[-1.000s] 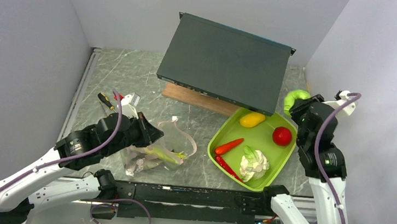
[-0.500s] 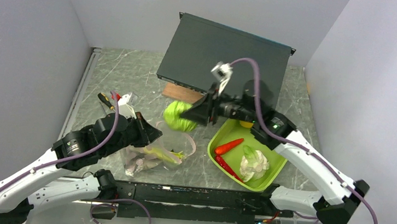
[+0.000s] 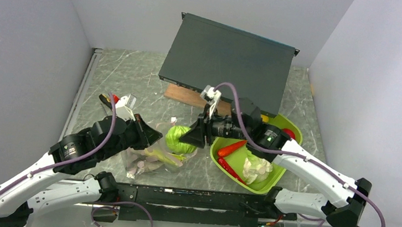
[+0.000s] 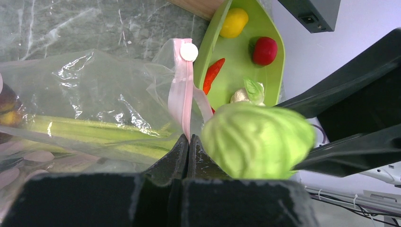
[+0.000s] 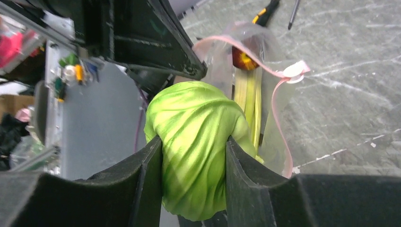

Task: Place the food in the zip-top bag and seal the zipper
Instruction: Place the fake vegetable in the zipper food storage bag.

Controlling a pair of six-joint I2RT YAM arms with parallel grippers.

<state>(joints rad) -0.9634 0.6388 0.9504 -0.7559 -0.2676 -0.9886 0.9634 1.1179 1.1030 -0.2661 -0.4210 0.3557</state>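
Left gripper (image 4: 187, 142) is pinching the bag (image 4: 94, 94) at its mouth edge, jaws fully closed on the pink zipper strip (image 4: 182, 90) and holding it up. Right gripper (image 3: 186, 138) is holding the cabbage (image 3: 177, 138), jaws partly apart with both fingers against its sides. The cabbage is hanging right at the bag mouth, just beside the strip on the tray (image 3: 279, 176) side. The bag is lying away toward the left arm, green stalks (image 4: 85, 127) inside. Cannot tell whether the cabbage is past the lip. Judgement: insertion runs from the right arm's side.
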